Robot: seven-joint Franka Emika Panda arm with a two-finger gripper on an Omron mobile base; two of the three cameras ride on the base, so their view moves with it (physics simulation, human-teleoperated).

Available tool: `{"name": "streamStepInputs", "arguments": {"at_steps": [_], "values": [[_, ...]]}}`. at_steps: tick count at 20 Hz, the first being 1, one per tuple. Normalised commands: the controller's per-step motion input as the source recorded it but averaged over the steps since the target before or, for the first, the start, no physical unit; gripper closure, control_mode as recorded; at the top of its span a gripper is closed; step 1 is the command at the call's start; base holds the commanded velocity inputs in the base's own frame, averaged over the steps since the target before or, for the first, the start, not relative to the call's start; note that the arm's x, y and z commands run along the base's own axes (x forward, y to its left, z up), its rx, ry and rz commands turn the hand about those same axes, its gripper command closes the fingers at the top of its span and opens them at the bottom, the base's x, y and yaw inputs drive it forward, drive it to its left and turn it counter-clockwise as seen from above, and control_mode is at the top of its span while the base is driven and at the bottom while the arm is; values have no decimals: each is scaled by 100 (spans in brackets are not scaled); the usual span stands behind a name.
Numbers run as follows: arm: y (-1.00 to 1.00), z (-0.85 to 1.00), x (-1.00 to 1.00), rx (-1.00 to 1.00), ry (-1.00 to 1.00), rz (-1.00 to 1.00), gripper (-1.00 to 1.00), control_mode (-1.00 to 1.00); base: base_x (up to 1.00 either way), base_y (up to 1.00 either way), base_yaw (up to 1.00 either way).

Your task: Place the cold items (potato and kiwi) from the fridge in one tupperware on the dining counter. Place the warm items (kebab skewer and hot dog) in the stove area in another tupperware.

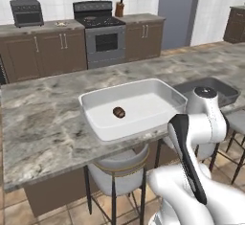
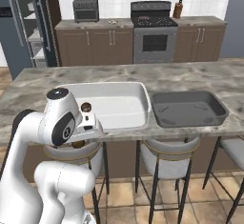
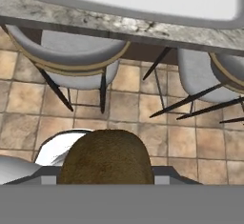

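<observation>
A brown kiwi bulks large at the bottom of the hand view, and my gripper is shut on it. I hold the kiwi low, just below the front edge of the dining counter, above a stool. On the counter stands a white tupperware with a small dark brown potato lying in it. To its right sits a dark grey tupperware with nothing in it. The kebab skewer and hot dog are in the stove area at the back.
Grey bar stools stand under the counter's front edge over a tiled floor. At the back wall are a stove, a toaster oven and a knife block. The fridge is at the far left.
</observation>
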Motion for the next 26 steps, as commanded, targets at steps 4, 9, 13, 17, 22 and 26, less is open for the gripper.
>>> {"name": "streamStepInputs", "arguments": {"at_steps": [4, 9, 13, 17, 22, 26], "values": [[0, 0, 0, 0, 0, 0, 100, 100, 30, -8, 6], [0, 0, 0, 0, 0, 0, 100, 100, 31, -9, 11], [0, 0, 0, 0, 0, 0, 100, 100, 54, -7, 12], [-10, 12, 27, 1, -19, 6, 100, -100, 14, -2, 3], [-16, 30, 44, 4, -28, 9, 100, -100, 0, 0, 0], [-15, 48, 66, 7, -21, 3, 100, -100, 0, 0, 0]]}}
